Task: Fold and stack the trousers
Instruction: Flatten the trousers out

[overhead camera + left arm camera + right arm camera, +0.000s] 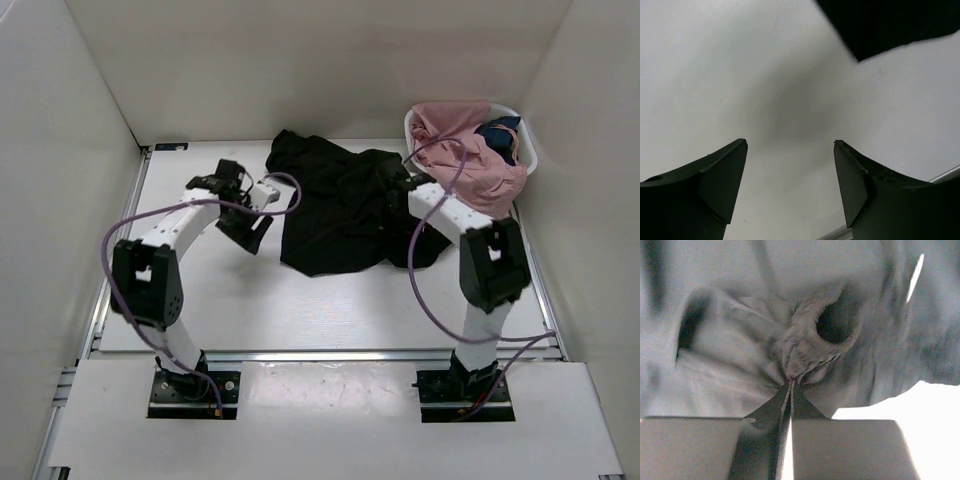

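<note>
The black trousers (340,205) lie crumpled on the white table between the two arms. My right gripper (408,185) is at their right edge, shut on a pinched fold of the trousers (805,347), which fill the right wrist view and look grey there; the gripper (791,383) has its jaws pressed together. My left gripper (240,222) hangs over bare table just left of the trousers, open and empty. In the left wrist view the gripper (790,145) shows its fingers wide apart, with a corner of the trousers (890,25) at the top right.
A white basket (525,150) at the back right holds a pink garment (465,160) and a small dark blue garment (500,135). White walls enclose the table. Purple cables loop off both arms. A metal rail (945,175) runs along the table edge.
</note>
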Robot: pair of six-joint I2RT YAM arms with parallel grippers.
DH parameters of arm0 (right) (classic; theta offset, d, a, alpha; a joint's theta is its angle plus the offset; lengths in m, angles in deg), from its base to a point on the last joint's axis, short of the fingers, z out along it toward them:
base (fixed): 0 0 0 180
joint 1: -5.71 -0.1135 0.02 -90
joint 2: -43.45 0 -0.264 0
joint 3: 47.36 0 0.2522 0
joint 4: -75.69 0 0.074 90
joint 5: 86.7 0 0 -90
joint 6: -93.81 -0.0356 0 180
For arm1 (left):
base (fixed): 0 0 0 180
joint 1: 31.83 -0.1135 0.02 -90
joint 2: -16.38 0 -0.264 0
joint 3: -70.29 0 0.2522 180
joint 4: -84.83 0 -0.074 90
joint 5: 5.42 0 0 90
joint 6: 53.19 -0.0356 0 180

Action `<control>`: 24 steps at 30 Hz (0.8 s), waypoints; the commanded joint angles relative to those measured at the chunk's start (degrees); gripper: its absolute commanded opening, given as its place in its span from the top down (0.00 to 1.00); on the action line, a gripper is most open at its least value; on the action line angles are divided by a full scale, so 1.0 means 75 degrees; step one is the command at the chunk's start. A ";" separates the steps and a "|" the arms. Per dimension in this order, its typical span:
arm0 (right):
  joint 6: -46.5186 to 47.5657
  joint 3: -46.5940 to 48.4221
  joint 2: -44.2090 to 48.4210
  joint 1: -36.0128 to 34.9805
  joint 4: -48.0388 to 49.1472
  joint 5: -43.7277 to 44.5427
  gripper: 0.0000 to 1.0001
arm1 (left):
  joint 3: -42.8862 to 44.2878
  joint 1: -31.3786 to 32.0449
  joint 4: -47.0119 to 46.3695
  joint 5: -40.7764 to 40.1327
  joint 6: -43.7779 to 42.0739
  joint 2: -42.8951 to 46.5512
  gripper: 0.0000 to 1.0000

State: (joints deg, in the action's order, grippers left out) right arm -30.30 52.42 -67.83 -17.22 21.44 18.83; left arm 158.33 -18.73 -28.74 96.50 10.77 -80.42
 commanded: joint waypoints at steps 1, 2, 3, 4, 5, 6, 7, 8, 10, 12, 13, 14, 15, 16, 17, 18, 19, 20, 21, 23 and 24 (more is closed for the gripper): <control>-0.0244 -0.0942 0.1871 -0.0796 -0.0402 0.0484 1.00 | 0.1130 0.0408 -0.0248 -0.0019 0.0062 -0.0684 0.19; -0.0419 -0.1630 0.2202 -0.0867 -0.0599 0.0484 1.00 | 0.1390 0.0490 -0.0248 -0.0019 0.0062 -0.0908 0.19; -0.0723 -0.1997 0.2530 -0.1030 -0.0601 0.0414 1.00 | 0.1660 0.0572 -0.0248 -0.0089 0.0132 -0.1154 0.19; -0.0877 -0.2360 0.3183 -0.1147 -0.0845 0.0414 1.00 | 0.2254 0.0712 -0.0248 -0.0090 0.0260 -0.1679 0.18; -0.1052 -0.2990 0.3503 -0.1276 -0.0987 0.0553 1.00 | 0.2562 0.0714 -0.0248 -0.0171 0.0331 -0.1939 0.18; -0.1495 -0.3275 0.4051 -0.1521 -0.1139 0.0624 1.00 | 0.2866 0.0795 -0.0248 -0.0172 0.0413 -0.2209 0.18; -0.1731 -0.3556 0.4323 -0.1628 -0.1291 0.0625 1.00 | 0.3449 0.0865 -0.0330 -0.0265 0.0623 -0.2687 0.18; -0.1966 -0.3837 0.4570 -0.1791 -0.1536 0.0625 1.00 | 0.3734 0.0866 -0.0330 -0.0265 0.0694 -0.2924 0.18; -0.2713 -0.4634 0.5320 -0.1863 -0.1853 0.0729 1.00 | 0.4528 0.0947 -0.0423 -0.0451 0.0788 -0.3334 0.15; -0.3301 -0.5173 0.6233 -0.1863 -0.2393 0.0893 1.00 | 0.5023 0.1019 -0.0540 -0.0616 0.0859 -0.3827 0.15; -0.3861 -0.5733 0.6584 -0.1863 -0.2522 0.0894 1.00 | 0.5246 0.1019 -0.0541 -0.0617 0.0940 -0.3979 0.14; -0.4168 -0.6017 0.6948 -0.1863 -0.2628 0.0975 1.00 | 0.5677 0.1088 -0.0634 -0.0617 0.1011 -0.4236 0.09; -0.4438 -0.6298 0.7670 -0.1863 -0.2698 0.0976 0.93 | 0.5856 0.1158 -0.0705 -0.0617 0.1011 -0.4355 0.08; -0.4684 -0.6568 0.8026 -0.1863 -0.2699 0.0976 0.46 | 0.5997 0.1159 -0.0705 -0.0617 0.1011 -0.4472 0.06; -0.5093 -0.7000 0.8366 -0.1863 -0.2699 0.0976 0.35 | 0.6091 0.1229 -0.0798 -0.0617 0.1011 -0.4647 0.04; -0.5259 -0.7178 0.8984 -0.1863 -0.2606 0.0976 0.32 | 0.6162 0.1229 -0.0869 -0.0617 0.1011 -0.4742 0.04; -0.5412 -0.7319 0.9269 -0.1863 -0.2501 0.0976 0.26 | 0.6162 0.1311 -0.0974 -0.0687 0.1011 -0.4835 0.04; -0.5657 -0.7448 0.9515 -0.1863 -0.2500 0.1092 0.24 | 0.6162 0.1311 -0.0975 -0.0687 0.1081 -0.4941 0.04; -0.5729 -0.7624 0.9912 -0.1794 -0.2372 0.1163 0.24 | 0.6162 0.1311 -0.0975 -0.0687 0.1082 -0.5151 0.04; -0.5928 -0.7696 1.0126 -0.1793 -0.2265 0.1327 0.23 | 0.6162 0.1311 -0.0975 -0.0687 0.1280 -0.5316 0.04; -0.5998 -0.7788 1.0127 -0.1793 -0.2265 0.1479 0.23 | 0.6058 0.1311 -0.0975 -0.0374 0.1281 -0.5386 0.04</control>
State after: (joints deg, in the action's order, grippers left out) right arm -69.09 -5.06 7.42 -30.78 3.24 25.63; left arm 203.10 -9.31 -35.48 91.91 18.48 -119.39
